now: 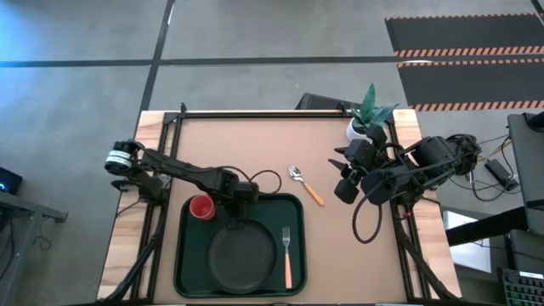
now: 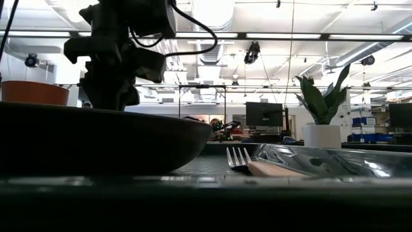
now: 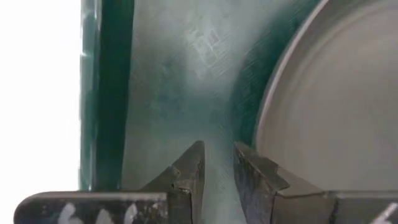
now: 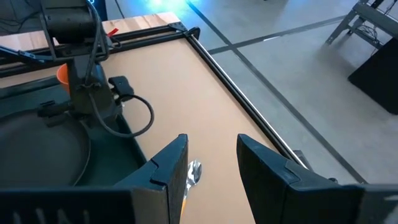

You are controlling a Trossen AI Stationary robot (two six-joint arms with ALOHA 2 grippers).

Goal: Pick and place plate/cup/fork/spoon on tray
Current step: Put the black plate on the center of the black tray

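Note:
The dark green tray (image 1: 182, 255) lies at the table's near middle. On it rest the dark plate (image 1: 242, 257), the red cup (image 1: 201, 206) at its far left corner and the orange-handled fork (image 1: 287, 255) along its right side. The spoon (image 1: 304, 184) lies on the table just beyond the tray's far right corner. My left gripper (image 1: 231, 218) points down over the tray floor beside the plate's far rim (image 3: 267, 106), narrowly open and empty (image 3: 219, 155). My right gripper (image 1: 342, 189) hovers open right of the spoon, which shows below its fingers (image 4: 194, 171).
A white pot with a green plant (image 1: 367, 119) stands at the table's far right, close behind my right arm. Black rails (image 1: 255, 113) run along the table's far and side edges. Bare tabletop lies beyond the tray and to its right.

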